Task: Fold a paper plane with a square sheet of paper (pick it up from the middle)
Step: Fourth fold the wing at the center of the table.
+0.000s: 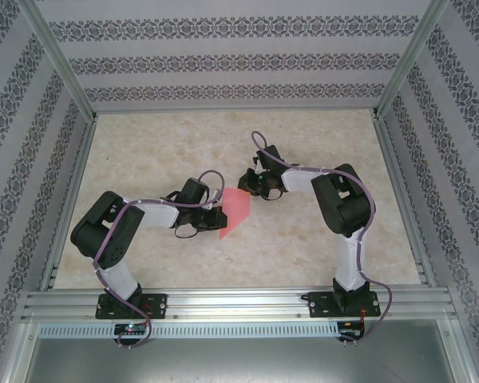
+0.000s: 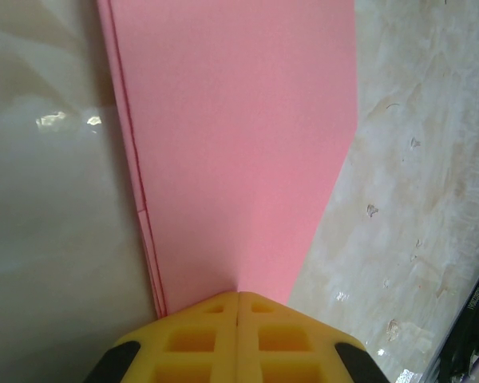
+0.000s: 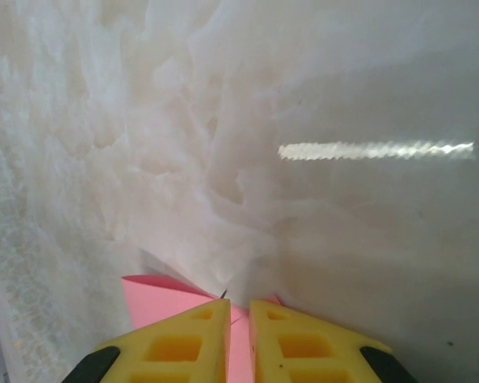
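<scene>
A folded pink sheet of paper (image 1: 235, 211) sits at the middle of the table (image 1: 160, 144), bridging two claws. The left claw (image 1: 216, 216) is clamped shut on its nearer, left end. The right claw (image 1: 253, 189) is around the farther tip, its fingers slightly apart. The paper's long axis runs diagonally from one claw to the other.

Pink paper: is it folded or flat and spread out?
Folded. The pink paper shows stacked layer edges along one side and a pointed, not square, outline.
</scene>
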Motion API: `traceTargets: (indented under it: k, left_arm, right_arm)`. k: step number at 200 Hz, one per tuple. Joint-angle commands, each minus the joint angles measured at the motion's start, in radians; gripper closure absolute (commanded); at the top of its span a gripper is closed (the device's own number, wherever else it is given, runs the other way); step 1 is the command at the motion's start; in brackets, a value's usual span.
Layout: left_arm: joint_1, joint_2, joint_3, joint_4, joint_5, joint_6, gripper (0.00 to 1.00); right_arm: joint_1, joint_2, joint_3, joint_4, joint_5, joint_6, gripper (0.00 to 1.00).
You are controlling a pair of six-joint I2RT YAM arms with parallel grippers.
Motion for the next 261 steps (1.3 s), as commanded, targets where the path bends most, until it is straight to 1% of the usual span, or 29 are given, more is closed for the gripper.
traceTargets:
  k: [1,27,55,76,96,112,143,171,193,223,261]
  left_arm:
    - [-0.002,0.087,-0.079,-0.238,-0.152,0.053,1.00]
    - [-0.002,0.092,-0.082,-0.235,-0.154,0.057,1.00]
    - [-0.003,0.097,-0.075,-0.233,-0.150,0.056,1.00]
    - [-0.003,0.096,-0.067,-0.236,-0.145,0.062,1.00]
    - [-0.003,0.096,-0.062,-0.245,-0.146,0.069,1.00]
    - [-0.003,0.096,-0.062,-0.245,-0.144,0.070,1.00]
    - [-0.003,0.096,-0.060,-0.243,-0.143,0.070,1.00]
    - [-0.003,0.097,-0.059,-0.244,-0.141,0.072,1.00]
    - [-0.003,0.093,-0.057,-0.246,-0.137,0.077,1.00]
    - [-0.002,0.084,-0.051,-0.256,-0.135,0.084,1.00]
    - [-0.002,0.042,-0.028,-0.284,-0.110,0.082,0.99]
  right_arm:
    - [-0.034,0.029,0.052,-0.063,0.132,-0.039,0.84]
    - [-0.045,0.027,0.095,-0.108,0.142,-0.051,0.84]
    - [-0.049,-0.032,0.094,-0.107,0.120,-0.060,0.83]
    - [-0.044,-0.116,0.065,-0.103,0.109,-0.064,0.82]
    - [-0.028,-0.190,0.003,-0.041,0.065,-0.044,0.81]
    - [-0.004,-0.214,-0.042,-0.009,0.041,-0.028,0.81]
    - [0.055,-0.198,-0.135,0.119,-0.006,0.046,0.82]
    - [0.107,-0.141,-0.148,0.184,-0.043,0.076,0.84]
    - [0.125,-0.091,-0.145,0.186,-0.025,0.082,0.85]
    - [0.128,-0.040,-0.171,0.166,0.047,0.082,0.86]
    - [0.131,-0.019,-0.201,0.160,0.087,0.079,0.87]
